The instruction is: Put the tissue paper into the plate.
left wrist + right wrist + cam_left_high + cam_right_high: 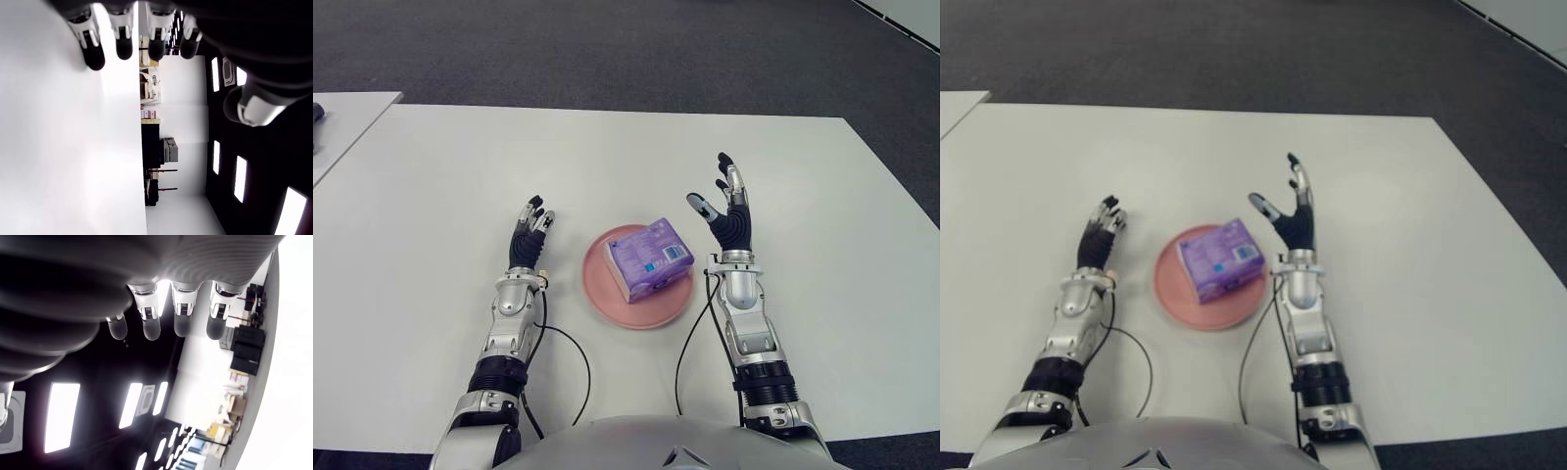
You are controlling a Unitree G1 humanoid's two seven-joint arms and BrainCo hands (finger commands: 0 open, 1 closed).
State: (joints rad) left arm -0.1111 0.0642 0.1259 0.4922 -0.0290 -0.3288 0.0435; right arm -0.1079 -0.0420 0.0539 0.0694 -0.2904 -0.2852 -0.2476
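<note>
A purple tissue pack [649,258] lies on the pink plate [607,289] in the middle of the white table [431,186]. My right hand [724,206] is raised just right of the plate, fingers spread and holding nothing; its wrist view shows straight fingers [182,318] and no pack. My left hand [530,231] shows left of the plate, low over the table, with its fingers extended and nothing in them.
Thin black cables [570,343] run from both wrists across the table toward my body. A second white table [342,113] adjoins at the far left. Dark carpet [626,49] lies beyond the far edge.
</note>
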